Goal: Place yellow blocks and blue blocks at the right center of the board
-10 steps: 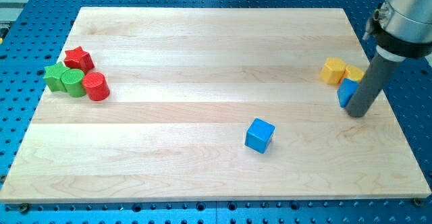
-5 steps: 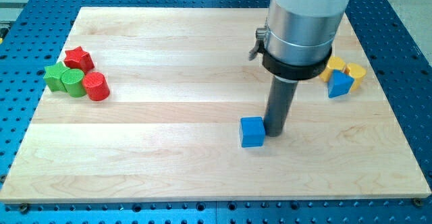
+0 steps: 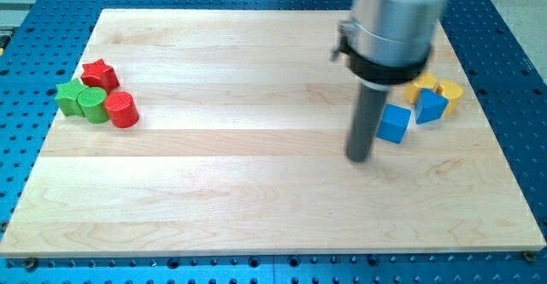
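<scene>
A blue cube point(image 3: 394, 123) sits right of the board's centre, close to a blue wedge-shaped block point(image 3: 430, 106). Two yellow blocks lie at the right edge: one point(image 3: 421, 85) partly hidden behind the arm, the other point(image 3: 450, 92) just right of the blue wedge. My tip point(image 3: 360, 157) rests on the board just left of and below the blue cube, a small gap apart from it.
At the view's left a red star point(image 3: 100, 73), a green star-like block point(image 3: 67, 97), a green cylinder point(image 3: 92, 104) and a red cylinder point(image 3: 122, 109) are clustered together. The wooden board point(image 3: 214, 198) lies on a blue perforated table.
The blue cube has moved from the lower centre up and right to beside the blue wedge. My tip crossed from the right edge to the cube, then moved slightly right.
</scene>
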